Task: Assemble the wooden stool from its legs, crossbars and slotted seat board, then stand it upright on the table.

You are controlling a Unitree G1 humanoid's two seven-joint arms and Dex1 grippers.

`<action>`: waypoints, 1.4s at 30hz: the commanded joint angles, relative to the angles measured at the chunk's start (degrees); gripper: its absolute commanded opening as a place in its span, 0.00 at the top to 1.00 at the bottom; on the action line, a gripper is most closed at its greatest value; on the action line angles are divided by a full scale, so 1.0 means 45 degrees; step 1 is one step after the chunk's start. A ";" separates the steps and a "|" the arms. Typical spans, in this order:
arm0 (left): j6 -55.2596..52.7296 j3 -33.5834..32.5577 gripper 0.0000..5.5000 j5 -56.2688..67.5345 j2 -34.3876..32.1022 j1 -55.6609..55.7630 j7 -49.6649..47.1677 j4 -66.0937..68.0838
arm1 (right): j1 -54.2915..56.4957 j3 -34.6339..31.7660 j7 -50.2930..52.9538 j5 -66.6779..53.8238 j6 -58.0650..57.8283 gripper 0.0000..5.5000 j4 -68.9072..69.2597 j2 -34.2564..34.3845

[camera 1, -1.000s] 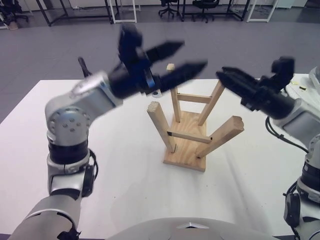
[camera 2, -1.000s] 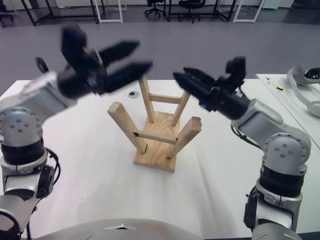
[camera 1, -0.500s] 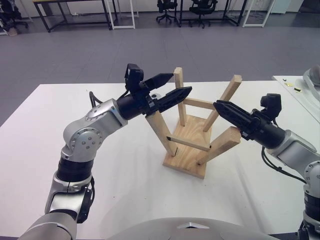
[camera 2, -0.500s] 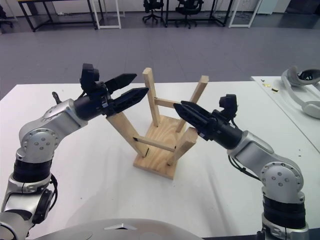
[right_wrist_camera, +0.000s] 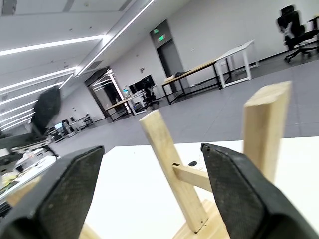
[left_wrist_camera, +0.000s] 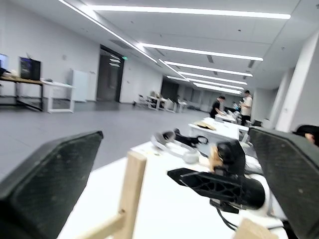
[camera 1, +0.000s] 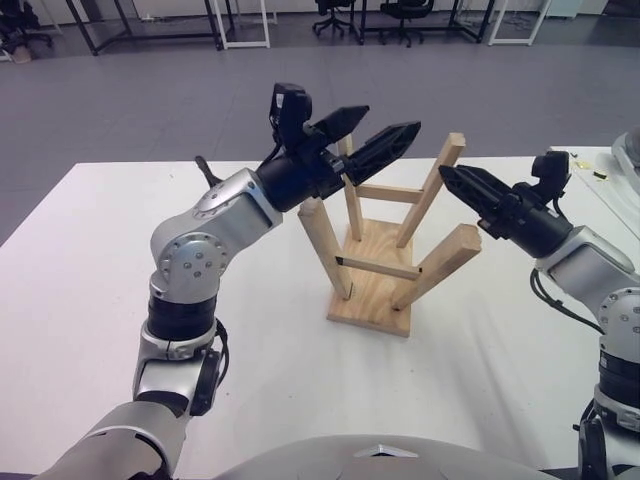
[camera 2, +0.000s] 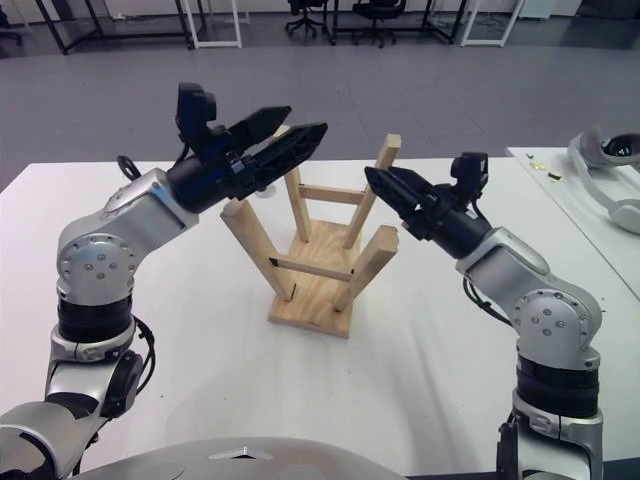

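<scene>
left tool (camera 1: pixel 392 118): wide open, gripping nothing. we see it raised over the tops of the stool's left-side legs, and in the left wrist view one leg top stands in the gap between its fingers.
right tool (camera 1: pixel 450 178): fingers spread apart, also empty. its tips sit just beside the far right leg (camera 1: pixel 430 190), a little below that leg's top.
stool (camera 1: pixel 385 245): put together and upside down near the middle of the white tabletop (camera 1: pixel 100 260). the seat board (camera 1: pixel 368 305) lies flat on the tabletop and four splayed legs point up.
crossbars: one (camera 1: pixel 388 193) joins the two far legs and one (camera 1: pixel 378 268) joins the two near legs.
how it will handle: we judge it stiff, bare wood and fairly light. the smooth leg faces could slip in hard fingers. the joints look push-fitted, so pulling the legs outward might loosen them.
where to hold: we would close each tool on a leg on opposite sides, low down near the seat board, where the leverage on the joints is least. the flip should then be one slow turn, with both tools moving together.
what remains: we judge that only turning it over and standing it on its feet is left.
hard to make out: we cannot tell whether either tool touches a leg. the seat board's underside and slots are hidden against the tabletop. we cannot see how deep the legs and crossbars sit in their holes.
</scene>
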State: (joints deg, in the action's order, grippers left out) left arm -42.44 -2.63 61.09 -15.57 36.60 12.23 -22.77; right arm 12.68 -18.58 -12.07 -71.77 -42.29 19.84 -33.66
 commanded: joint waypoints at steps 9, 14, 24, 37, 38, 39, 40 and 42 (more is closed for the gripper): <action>-0.0967 0.0570 0.02 -0.4595 -0.1081 -0.7649 -0.4969 -0.5450 | -0.5910 0.1781 0.6732 0.9194 0.2205 0.34 0.7032 0.3033; -0.0435 0.3983 0.02 -0.6682 0.0034 -0.5675 -0.3846 -0.3404 | -0.4259 0.7068 0.4768 1.2502 0.1678 0.34 0.8254 0.1405; -0.0059 0.2834 0.02 -0.7794 0.0101 -0.6111 -0.2743 -0.3020 | -0.3536 0.5760 0.3329 1.4212 0.2530 0.34 0.5926 0.1550; 0.1025 0.1683 0.02 -0.9004 0.0497 -0.6196 -0.2583 -0.2434 | 1.0758 0.0666 -0.1286 1.3387 0.3802 0.34 -0.6579 -0.5202; 0.1180 0.1605 0.02 -0.9110 0.0591 -0.6273 -0.2629 -0.2397 | 1.1274 0.1297 -0.1790 1.4419 0.5056 0.34 -0.8600 -0.6367; 0.1347 0.1588 0.02 -0.9212 0.0719 -0.6325 -0.2676 -0.2319 | 1.1619 0.1629 -0.2094 1.4981 0.5830 0.34 -1.0327 -0.7017; 0.1484 0.1605 0.02 -0.9299 0.0829 -0.6333 -0.2700 -0.2231 | 1.1824 0.1830 -0.2340 1.5316 0.6378 0.34 -1.1653 -0.7378; 0.1675 0.1741 0.02 -0.9405 0.1137 -0.6299 -0.2824 -0.2133 | 1.2142 0.1943 -0.2261 1.5934 0.7258 0.34 -1.4683 -0.8117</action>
State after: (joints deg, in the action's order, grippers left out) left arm -36.76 5.31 21.50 -12.17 9.24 1.07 -33.92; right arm 61.50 -12.47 -19.67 -6.01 -16.60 -26.44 -62.78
